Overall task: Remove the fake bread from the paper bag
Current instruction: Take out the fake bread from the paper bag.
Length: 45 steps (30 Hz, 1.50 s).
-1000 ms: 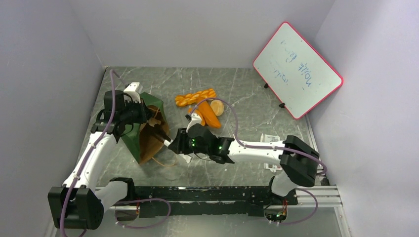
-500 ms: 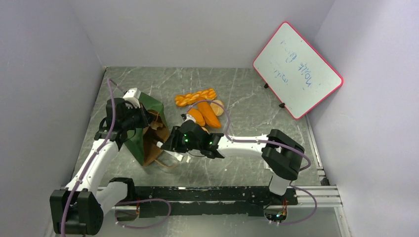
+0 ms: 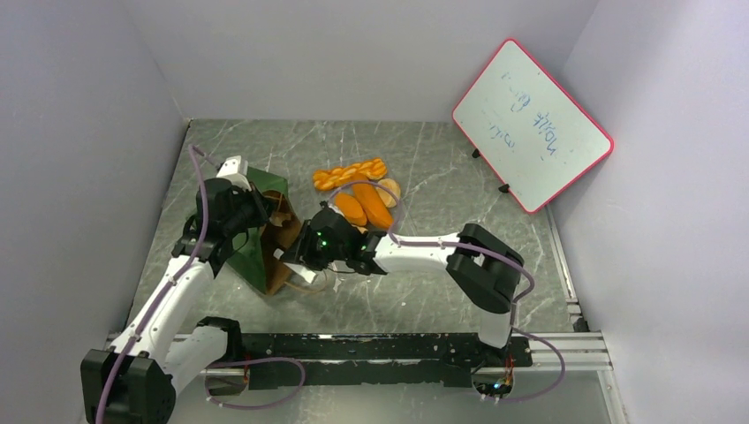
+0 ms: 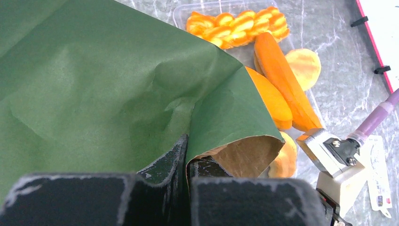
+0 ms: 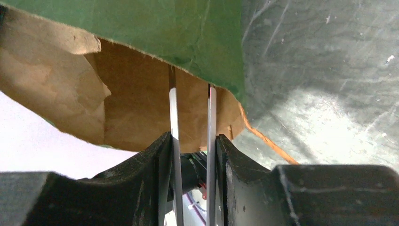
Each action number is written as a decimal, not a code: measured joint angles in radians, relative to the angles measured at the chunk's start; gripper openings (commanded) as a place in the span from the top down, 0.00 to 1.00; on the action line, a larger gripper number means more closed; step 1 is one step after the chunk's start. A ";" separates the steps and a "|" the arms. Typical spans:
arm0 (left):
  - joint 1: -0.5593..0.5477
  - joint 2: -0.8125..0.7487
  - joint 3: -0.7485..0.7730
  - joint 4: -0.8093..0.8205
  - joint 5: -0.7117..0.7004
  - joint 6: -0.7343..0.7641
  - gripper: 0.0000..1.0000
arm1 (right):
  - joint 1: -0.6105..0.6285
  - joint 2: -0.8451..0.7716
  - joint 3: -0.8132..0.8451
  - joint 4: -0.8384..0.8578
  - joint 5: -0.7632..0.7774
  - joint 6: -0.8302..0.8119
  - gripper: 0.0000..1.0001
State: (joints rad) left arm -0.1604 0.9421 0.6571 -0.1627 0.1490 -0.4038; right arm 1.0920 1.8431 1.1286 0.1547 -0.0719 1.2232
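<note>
The dark green paper bag [image 3: 256,252] lies tilted with its brown mouth facing right. My left gripper [image 3: 250,210] is shut on its upper edge, seen in the left wrist view [image 4: 188,151] with the fingers pinching the paper [image 4: 108,89]. My right gripper [image 3: 303,256] is shut on metal tongs [image 5: 211,117], whose two blades reach into the bag's brown inside [image 5: 141,103]. A braided loaf [image 3: 350,173], two oval rolls [image 3: 374,205] and a pale bun [image 3: 389,188] lie right of the bag. One more tan bread [image 4: 286,157] shows just past the mouth's edge.
The breads outside rest on a clear plastic tray [image 4: 188,10]. A red-framed whiteboard [image 3: 532,125] leans at the back right. The bag's tan loop handle [image 5: 263,139] lies on the marble table. Walls close in on the left, the back and the right.
My right arm has moved left, bringing the tongs into the bag's mouth. My left arm has shifted slightly, still holding the bag's edge, and the bag still lies tilted.
</note>
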 measured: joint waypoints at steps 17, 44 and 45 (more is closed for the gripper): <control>-0.131 -0.009 -0.030 0.029 -0.226 -0.035 0.93 | -0.027 0.072 0.050 -0.010 -0.085 0.160 0.60; -0.138 0.003 -0.030 0.035 -0.273 -0.022 0.93 | -0.098 0.320 0.183 0.181 -0.284 0.187 0.94; -0.138 0.003 -0.029 0.035 -0.277 -0.022 0.93 | -0.101 0.319 0.183 0.197 -0.289 0.187 0.96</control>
State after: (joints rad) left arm -0.2989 0.9451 0.6277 -0.1280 -0.1276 -0.4255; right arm 0.9905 2.1624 1.3117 0.3515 -0.3611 1.4101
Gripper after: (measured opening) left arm 0.076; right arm 0.155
